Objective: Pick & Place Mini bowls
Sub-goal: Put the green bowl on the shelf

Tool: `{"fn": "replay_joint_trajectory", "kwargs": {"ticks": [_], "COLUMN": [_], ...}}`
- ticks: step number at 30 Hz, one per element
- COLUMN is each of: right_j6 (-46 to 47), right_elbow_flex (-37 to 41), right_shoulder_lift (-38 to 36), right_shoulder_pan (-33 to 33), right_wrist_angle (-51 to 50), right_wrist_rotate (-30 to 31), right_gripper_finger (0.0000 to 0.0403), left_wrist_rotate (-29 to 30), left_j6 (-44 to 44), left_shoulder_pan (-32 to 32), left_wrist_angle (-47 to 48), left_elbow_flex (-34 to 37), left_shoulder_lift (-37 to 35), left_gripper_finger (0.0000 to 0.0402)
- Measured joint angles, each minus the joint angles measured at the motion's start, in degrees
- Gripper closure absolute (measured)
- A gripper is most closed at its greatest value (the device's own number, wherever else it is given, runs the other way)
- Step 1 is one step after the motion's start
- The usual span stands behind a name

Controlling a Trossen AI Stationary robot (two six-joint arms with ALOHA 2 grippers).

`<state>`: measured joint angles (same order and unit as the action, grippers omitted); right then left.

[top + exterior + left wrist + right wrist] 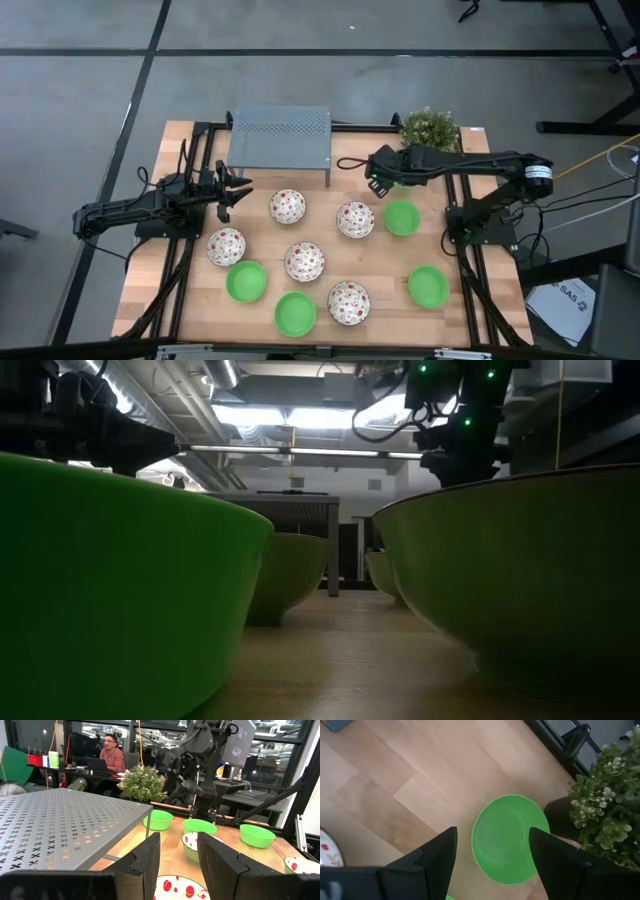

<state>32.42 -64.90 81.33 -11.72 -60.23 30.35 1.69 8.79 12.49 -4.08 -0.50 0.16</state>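
Beside the plant (610,800), under the right gripper (492,855): one green bowl (507,837), jaws open, nothing held. Other bowls (304,261) spread across the counter (190,310). Step: approach for pickup, apparently; next, descend and close on the rim. Left gripper (177,855): open, by the rack (279,136).

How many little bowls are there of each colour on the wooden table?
Plain bright green small round bowls: 5, one of them under the right gripper beside the bushy green potted plant
White small round bowls with red-and-green speckles: 5
Total: 10
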Motion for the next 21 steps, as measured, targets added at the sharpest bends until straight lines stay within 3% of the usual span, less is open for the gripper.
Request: {"fn": "replay_joint_trajectory", "kwargs": {"ticks": [13, 21], "right_j6": [0.62, 5.00], "right_elbow_flex": [0.02, 3.82], "right_shoulder_lift": [5.95, 7.14], "right_shoulder_pan": [-2.15, -2.10], "right_wrist_angle": [-1.69, -0.05], "right_wrist_rotate": [-0.14, -5.64], "right_gripper_finger": [0.0157, 0.0157], "left_wrist_rotate": [0.00, 0.00], "left_j6": [-0.02, -0.02], "left_shoulder_pan": [-0.02, -0.01], "left_wrist_angle": [0.00, 0.00], "left_elbow_flex": [-0.02, -0.02], "left_shoulder_lift": [0.00, -0.02], "left_gripper_finger": [0.0276, 0.0276]}}
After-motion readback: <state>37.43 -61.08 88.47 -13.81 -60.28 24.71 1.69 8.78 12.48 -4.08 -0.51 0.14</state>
